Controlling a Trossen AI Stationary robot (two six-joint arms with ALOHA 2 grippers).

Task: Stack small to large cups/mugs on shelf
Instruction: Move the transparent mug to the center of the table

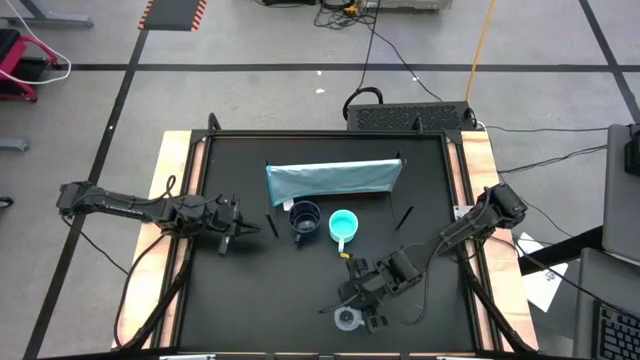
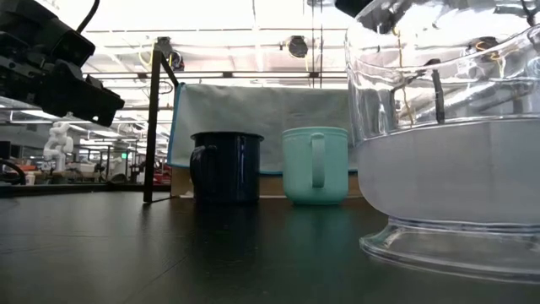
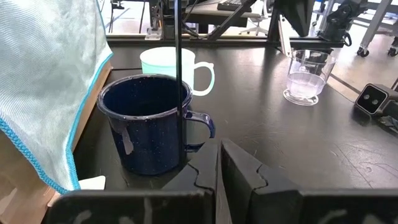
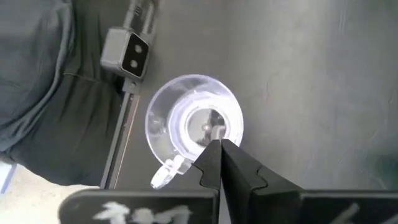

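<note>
Right gripper poised directly above the clear mug, fingers pressed together to a closed tip, gripping nothing; whether the tip touches the mug cannot be told. In the high view, right gripper at about 6 o'clock on the table, just above the clear mug near the front edge.

Left gripper also pinched closed and empty, aimed at the navy mug just beside it, handle toward the fingers. From overhead, left gripper at 9 o'clock of the navy mug.

Turquoise mug upright at 3 o'clock of the navy one, close but apart. Shelf at 12 o'clock of both mugs, near the table's back.

No readable writing or brand anywhere.
</note>
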